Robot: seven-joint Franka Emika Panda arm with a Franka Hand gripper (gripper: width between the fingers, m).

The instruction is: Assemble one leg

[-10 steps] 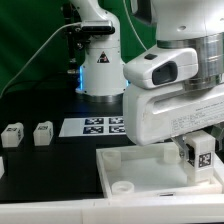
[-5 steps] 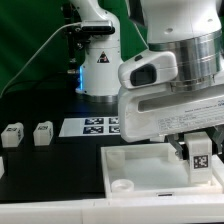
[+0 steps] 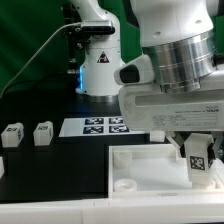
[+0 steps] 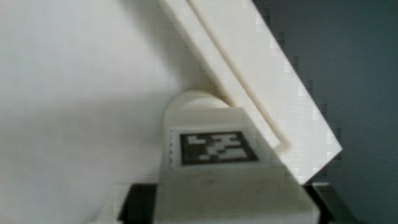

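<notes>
The fingers (image 4: 141,206) were clenched on the leg (image 3: 198,157), one dark finger on each side of it, at the lower right of the exterior view. The leg hung over the white tray (image 3: 140,160), just beside its raised wall; contact could not be told. The bulky white wrist housing (image 3: 170,105) left most of the tray's far side in view. At the frame's left, two loose pegs (image 3: 10,135) (image 3: 42,133) stood on the dark tabletop (image 3: 60,165), well apart from the tray, with the marker board (image 3: 95,126) beyond them, near the arm's base (image 3: 100,62).
</notes>
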